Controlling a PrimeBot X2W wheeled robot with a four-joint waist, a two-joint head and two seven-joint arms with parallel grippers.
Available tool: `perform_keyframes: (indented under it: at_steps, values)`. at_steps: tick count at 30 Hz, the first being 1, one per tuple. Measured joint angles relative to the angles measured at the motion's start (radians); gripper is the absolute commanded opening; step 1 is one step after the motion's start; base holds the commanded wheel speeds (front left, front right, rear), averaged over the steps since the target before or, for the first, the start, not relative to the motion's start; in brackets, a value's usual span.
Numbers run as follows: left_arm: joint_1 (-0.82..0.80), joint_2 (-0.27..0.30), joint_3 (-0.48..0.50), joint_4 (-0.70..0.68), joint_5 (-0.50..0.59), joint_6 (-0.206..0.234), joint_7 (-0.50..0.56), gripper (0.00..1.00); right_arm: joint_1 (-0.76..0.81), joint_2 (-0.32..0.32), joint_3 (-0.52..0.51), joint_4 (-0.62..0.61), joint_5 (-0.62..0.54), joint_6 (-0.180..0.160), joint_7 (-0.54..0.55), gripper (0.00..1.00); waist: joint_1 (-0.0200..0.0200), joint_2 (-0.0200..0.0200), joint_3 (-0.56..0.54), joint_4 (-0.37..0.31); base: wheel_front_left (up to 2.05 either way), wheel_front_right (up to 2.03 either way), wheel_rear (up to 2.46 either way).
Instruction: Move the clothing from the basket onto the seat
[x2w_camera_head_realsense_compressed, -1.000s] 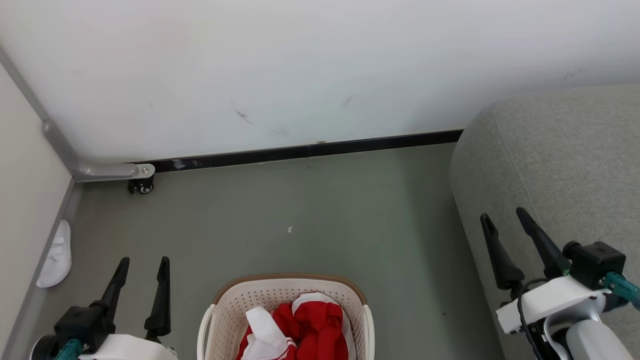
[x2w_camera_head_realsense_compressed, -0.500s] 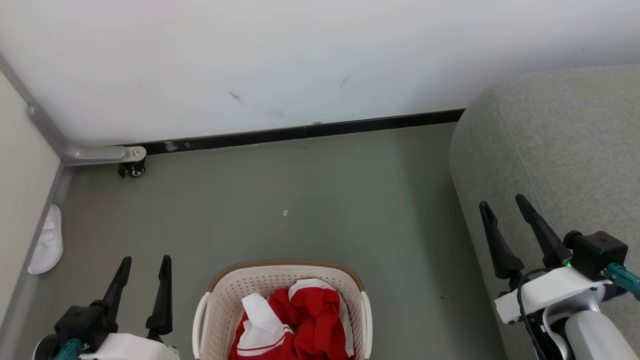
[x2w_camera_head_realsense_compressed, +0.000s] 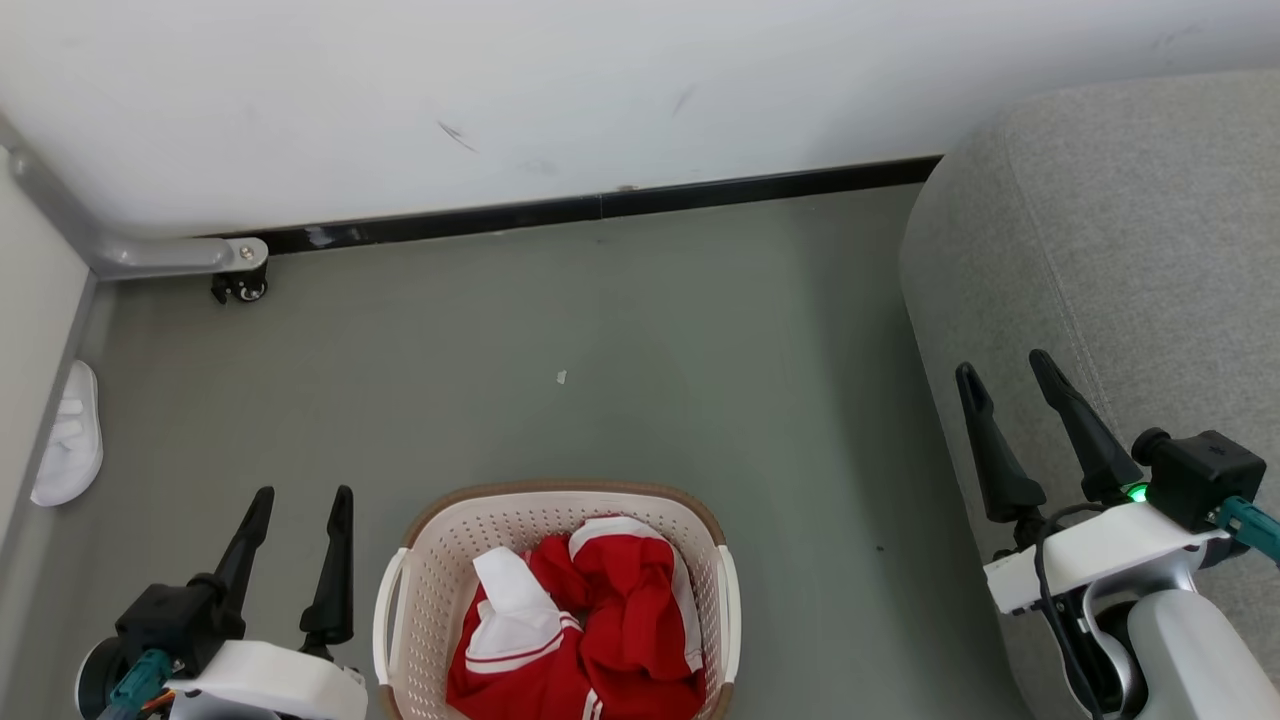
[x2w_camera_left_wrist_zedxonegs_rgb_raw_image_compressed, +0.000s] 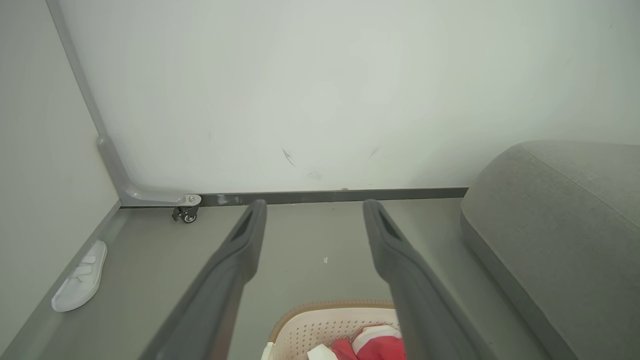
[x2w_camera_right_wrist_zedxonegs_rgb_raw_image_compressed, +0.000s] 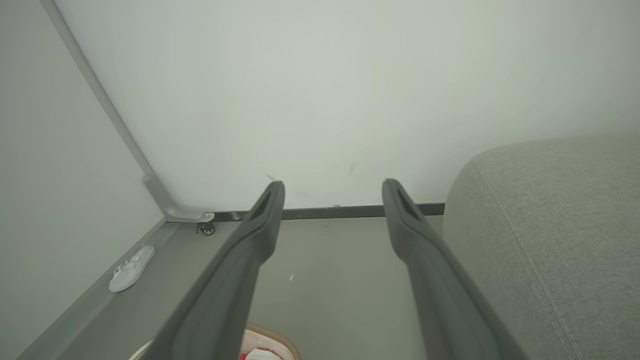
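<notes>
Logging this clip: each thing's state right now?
Red-and-white soft sports clothing: crumpled inside basket.
Cream perforated plastic laundry basket: upright on floor, loaded.
Grey woven upholstered seat: no clothing on visible part.
Left gripper: open, empty.
Right gripper: open, empty.
White slipper: on floor by wall.

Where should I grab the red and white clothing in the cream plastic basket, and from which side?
Probably the crumpled red fold mid-pile of the red soft-fabric clothing, coming straight down: the cream-white perforated plastic basket walls it in all round, leaving just the top open.
</notes>
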Motion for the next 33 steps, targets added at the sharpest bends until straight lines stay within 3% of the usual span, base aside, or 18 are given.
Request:
perform_keyframes:
  at_steps: [33]
  values:
    - [-0.178, -0.006, -0.061, 0.119, 0.002, -0.041, 0.0, 1.0, -0.101, 0.01, -0.011, -0.042, 0.004, 0.0, -0.004, 1.0, -0.0001, 0.0, 0.224, -0.031, 0.0, 0.0, 0.0]
